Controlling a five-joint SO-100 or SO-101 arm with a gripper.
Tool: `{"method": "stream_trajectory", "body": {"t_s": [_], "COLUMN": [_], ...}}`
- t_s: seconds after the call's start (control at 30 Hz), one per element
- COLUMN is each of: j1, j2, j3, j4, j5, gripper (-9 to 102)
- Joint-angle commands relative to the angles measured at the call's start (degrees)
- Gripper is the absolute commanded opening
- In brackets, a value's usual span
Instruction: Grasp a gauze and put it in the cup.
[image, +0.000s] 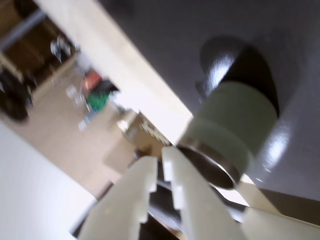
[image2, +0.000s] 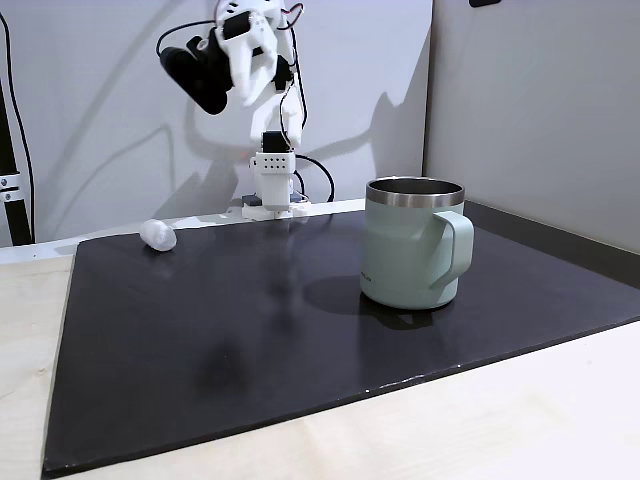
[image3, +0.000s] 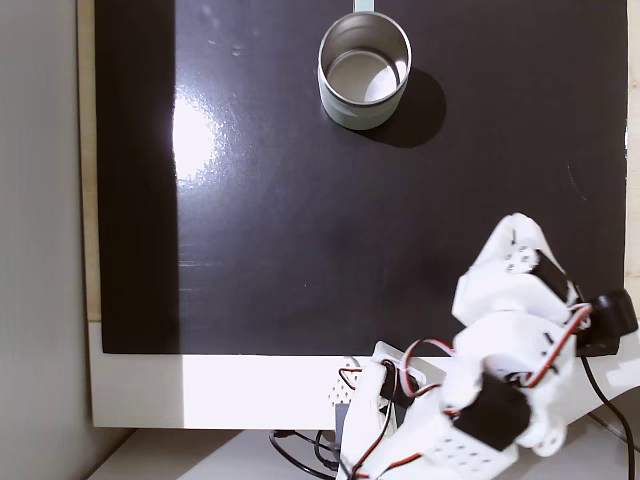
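Note:
The cup (image2: 412, 245), a pale green mug with a steel rim, stands upright on the black mat; from above, the cup (image3: 365, 70) looks empty. The gauze (image2: 158, 235), a small white roll, lies at the mat's far left corner in a fixed view. My gripper (image2: 278, 100) hangs high above the arm's base, well apart from both. In the wrist view my gripper (image: 159, 157) has its white fingers almost together with nothing between them, and the cup (image: 232, 125) shows just beyond the tips. From above, my gripper (image3: 515, 240) covers the mat's lower right corner.
The black mat (image2: 250, 340) lies on a pale wooden table (image2: 480, 420). The arm's base (image2: 272, 195) and its cables stand behind the mat by a white wall. A grey panel (image2: 540, 110) rises along the right side.

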Motion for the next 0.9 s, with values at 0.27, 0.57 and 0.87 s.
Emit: {"method": "stream_trajectory", "body": {"t_s": [0.27,0.57,0.87], "j1": [15.91,27.07,31.2], "j2": [-18.02,-28.56,-36.74], "j3": [-21.09,-26.19,-31.38], "j4": [14.68,18.28,19.07], "j5": [4.57,2.81,1.49], "gripper": [0,0,0]}}
